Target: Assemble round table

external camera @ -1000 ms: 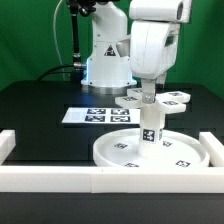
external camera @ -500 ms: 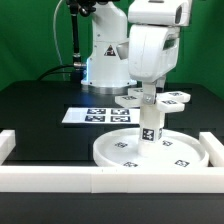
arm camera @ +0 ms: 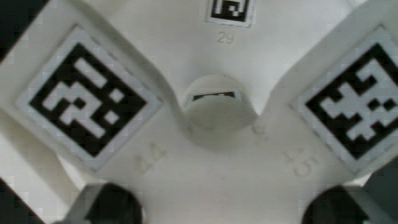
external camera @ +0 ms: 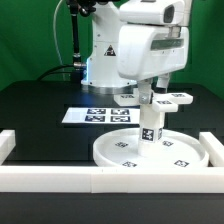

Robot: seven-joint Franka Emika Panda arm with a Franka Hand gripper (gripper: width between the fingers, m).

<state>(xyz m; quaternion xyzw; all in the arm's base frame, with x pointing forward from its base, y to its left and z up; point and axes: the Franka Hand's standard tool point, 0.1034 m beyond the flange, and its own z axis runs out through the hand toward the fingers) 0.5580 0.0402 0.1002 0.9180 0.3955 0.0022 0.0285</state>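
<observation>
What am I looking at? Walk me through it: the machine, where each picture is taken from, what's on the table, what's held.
The white machine is a robot arm that ends in two jaws. The wide picture comes from a camera standing off the arm. The close-up comes from a camera on its wrist, looking down past the jaws.

On the black table lies a large round disc with a short leg standing upright on it. A cross-shaped foot piece appears to sit on top of the leg, and it fills the wrist view. The jaws hang right at it, and they grip it.

The flat tagged sheet behind is the marker board. A low white rim fences the front.
</observation>
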